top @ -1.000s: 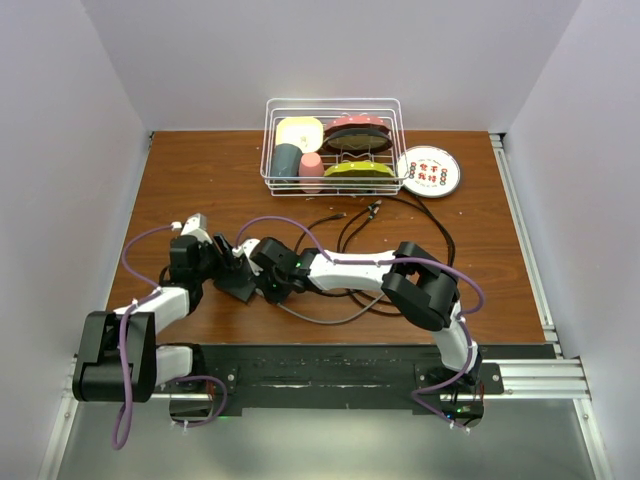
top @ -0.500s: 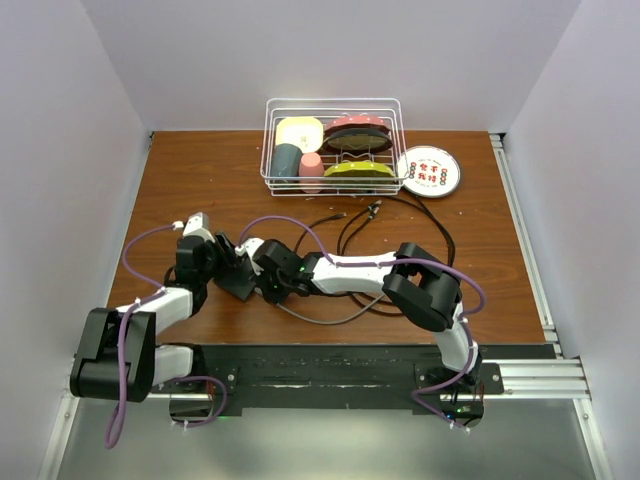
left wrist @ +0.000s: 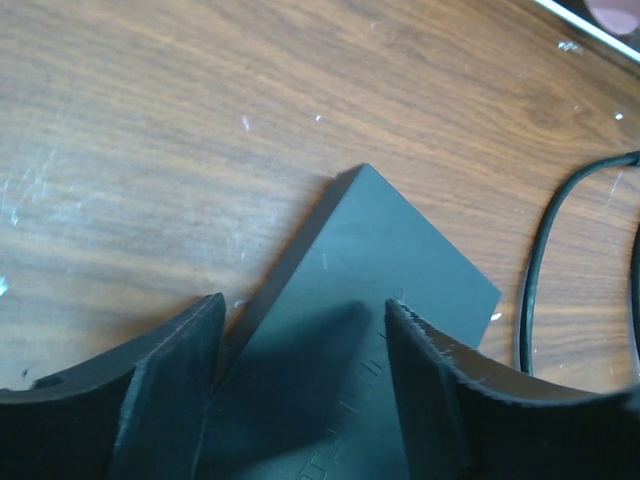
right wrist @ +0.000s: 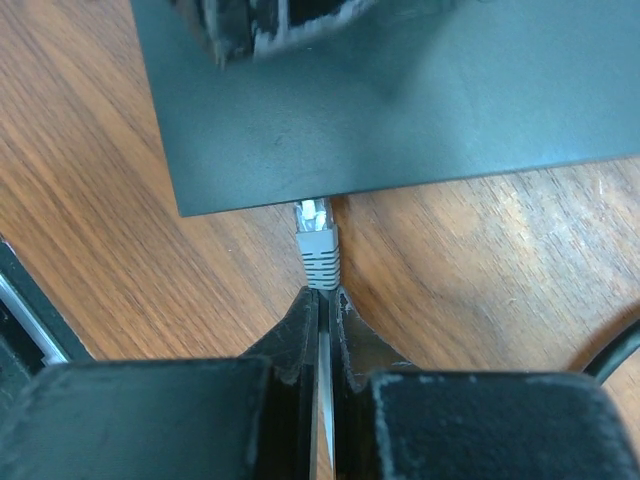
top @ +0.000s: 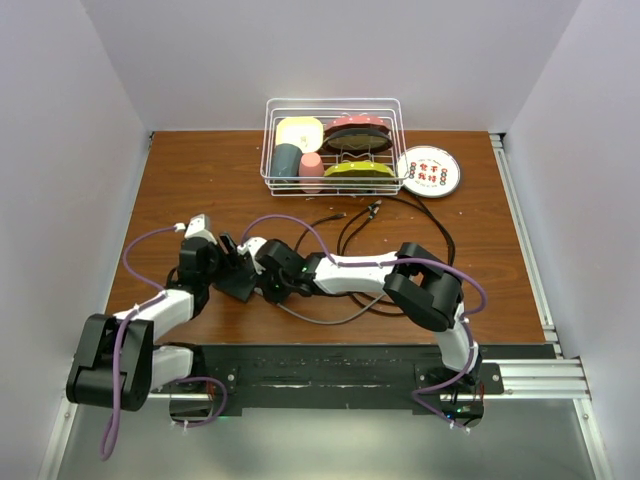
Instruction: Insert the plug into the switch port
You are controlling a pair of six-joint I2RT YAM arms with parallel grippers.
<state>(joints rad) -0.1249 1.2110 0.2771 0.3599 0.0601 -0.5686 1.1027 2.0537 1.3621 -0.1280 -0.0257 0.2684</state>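
Observation:
The switch (right wrist: 420, 100) is a flat black box lying on the wooden table, also in the top view (top: 236, 284) and under the left wrist camera (left wrist: 400, 260). My right gripper (right wrist: 322, 292) is shut on the grey cable just behind the grey plug (right wrist: 319, 245). The plug's clear tip touches the switch's near edge; how far it has gone in is hidden. My left gripper (left wrist: 300, 320) hangs open over the switch. One finger (left wrist: 170, 380) is at the box's side edge and the other is above its top face.
A white wire basket (top: 270, 150) with dishes stands at the back of the table, a round printed disc (top: 428, 170) beside it. Loose black cables (top: 390, 225) loop across the middle. The grey cable (top: 325, 320) trails off to the right.
My left gripper has stayed in place over the switch and its jaws have spread wider. The right gripper still holds the cable with the plug at the switch's edge.

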